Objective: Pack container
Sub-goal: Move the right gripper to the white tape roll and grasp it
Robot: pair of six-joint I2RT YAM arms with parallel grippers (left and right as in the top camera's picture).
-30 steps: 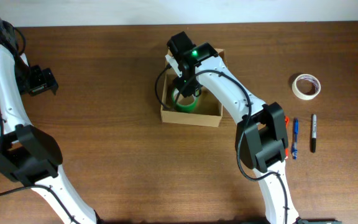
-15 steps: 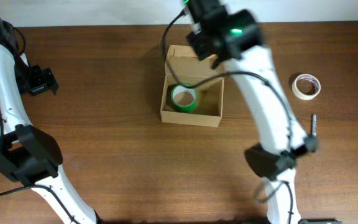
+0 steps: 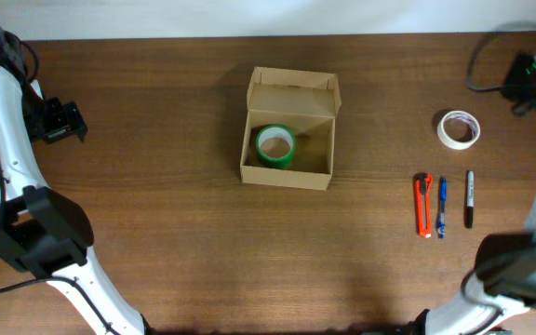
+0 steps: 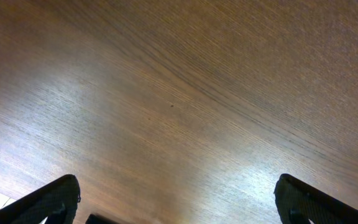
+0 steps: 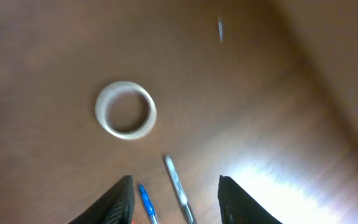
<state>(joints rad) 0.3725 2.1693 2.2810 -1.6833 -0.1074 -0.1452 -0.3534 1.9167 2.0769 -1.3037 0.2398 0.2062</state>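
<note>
One probably light, crushable container point(image 3: 287, 179): grip a side wall; left end effector point(image 4: 179, 208) and right end effector point(image 5: 174, 200) gape empty.

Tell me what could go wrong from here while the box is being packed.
1. The orange cutter, blue pen and black marker lie close together; the open right claw may nudge a neighbour when taking one.
2. The green tape roll fills the left part of the container, so the pale tape roll could land on it or on the rim.
</note>
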